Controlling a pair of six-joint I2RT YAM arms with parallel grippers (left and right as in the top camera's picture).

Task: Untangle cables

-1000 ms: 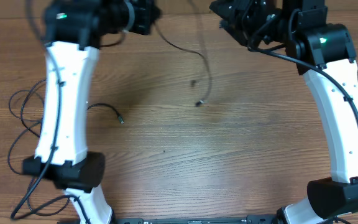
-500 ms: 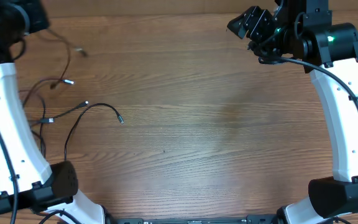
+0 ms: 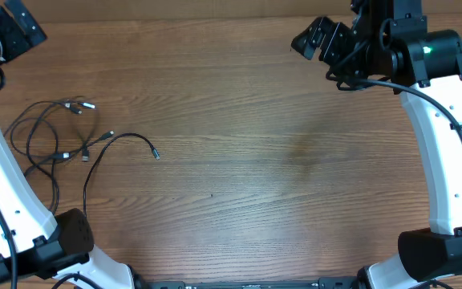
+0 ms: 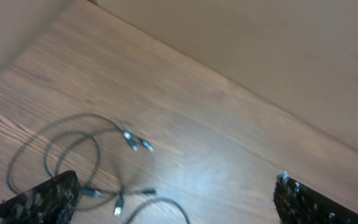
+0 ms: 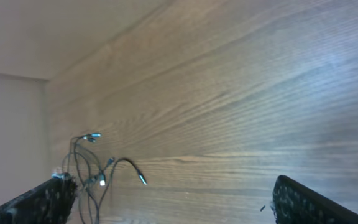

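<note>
Here the cables (image 3: 58, 136) lie in overlapping loops on the tabletop (image 3: 239, 177), left side, strands hard to separate. The left tool (image 3: 14, 26), partly cut off, and right tool (image 3: 318, 38) both gape wide, empty.

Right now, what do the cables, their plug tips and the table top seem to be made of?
The cables look like matte black rubber or plastic sheathing: thin, lying in loose soft curves. Their plug tips are probably metal: they glint silvery. The table is wood or wood-look laminate, brown with clear grain and a slight sheen; which, I cannot tell.
</note>
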